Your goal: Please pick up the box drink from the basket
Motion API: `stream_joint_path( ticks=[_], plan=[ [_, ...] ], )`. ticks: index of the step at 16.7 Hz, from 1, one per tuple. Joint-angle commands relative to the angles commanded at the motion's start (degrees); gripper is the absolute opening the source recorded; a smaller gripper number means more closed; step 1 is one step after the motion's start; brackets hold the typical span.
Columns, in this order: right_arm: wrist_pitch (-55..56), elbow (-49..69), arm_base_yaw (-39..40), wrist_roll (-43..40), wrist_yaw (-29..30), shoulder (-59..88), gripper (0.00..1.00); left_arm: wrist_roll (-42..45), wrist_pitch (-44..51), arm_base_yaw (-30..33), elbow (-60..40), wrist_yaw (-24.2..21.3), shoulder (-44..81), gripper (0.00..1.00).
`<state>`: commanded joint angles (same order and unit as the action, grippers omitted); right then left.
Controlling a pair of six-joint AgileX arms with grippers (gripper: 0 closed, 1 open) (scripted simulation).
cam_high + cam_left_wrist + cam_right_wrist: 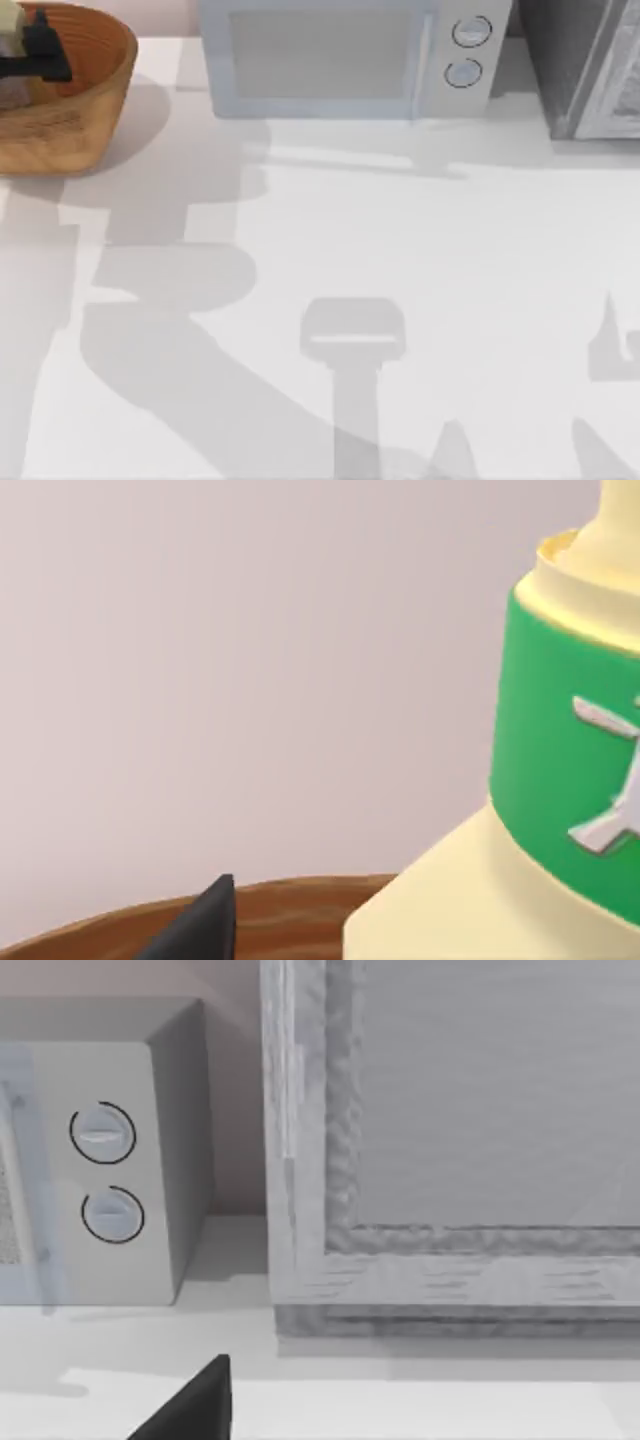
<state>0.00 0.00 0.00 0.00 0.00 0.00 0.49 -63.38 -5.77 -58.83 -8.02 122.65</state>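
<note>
At the far left corner of the white bench (400,300), the AgileX pair's left claw (35,48) reaches over the rim of the round, tan-to-orange woven basket (90,110), its dark fingers open beside the small pale yellow box drink (12,35) that stands inside the bowl. From above, the black fingers appear close to the drink's side, but the wrist view shows a gap between finger and drink, so the claw is still open.

The left wrist camera looks at the drink from very close. The green band (570,780) and its pale leaf mark fill that side of the view, the yellow shoulder spreads below it, and one dark fingertip (200,925) points up over the brown ribbed rim of the basket (290,910). The drink looks upright, a pose that would let it be drawn straight up out of the bowl without catching the wall. By this reading the grasp and the lift are still to come.

The right arm is parked toward the bench's right side. Its wrist camera faces a white microwave (110,1160) with two round dials and a grey framed cabinet (450,1160); one dark fingertip (195,1405) shows there, and whether that claw is wide or narrow cannot be told.
</note>
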Motion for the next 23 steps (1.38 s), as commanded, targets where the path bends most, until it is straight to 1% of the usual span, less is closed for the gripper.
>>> stream_joint_path(
  ticks=[5, 18, 19, 23],
  plan=[
    [0.0, 0.0, 0.0, 0.0, 0.0, 0.0, 1.0, 0.0, 0.5, 0.08, -1.2, 0.07, 0.69, 1.0],
    [0.0, 0.0, 0.0, 0.0, 0.0, 0.0, 1.0, 0.0, 0.5, 0.08, -1.2, 0.07, 0.69, 0.02],
    [0.0, 0.0, 0.0, 0.0, 0.0, 0.0, 1.0, 0.0, 0.5, 0.08, -1.2, 0.07, 0.69, 0.0],
    [0.0, 0.0, 0.0, 0.0, 0.0, 0.0, 1.0, 0.0, 0.5, 0.08, -1.2, 0.07, 0.69, 0.0]
  ],
)
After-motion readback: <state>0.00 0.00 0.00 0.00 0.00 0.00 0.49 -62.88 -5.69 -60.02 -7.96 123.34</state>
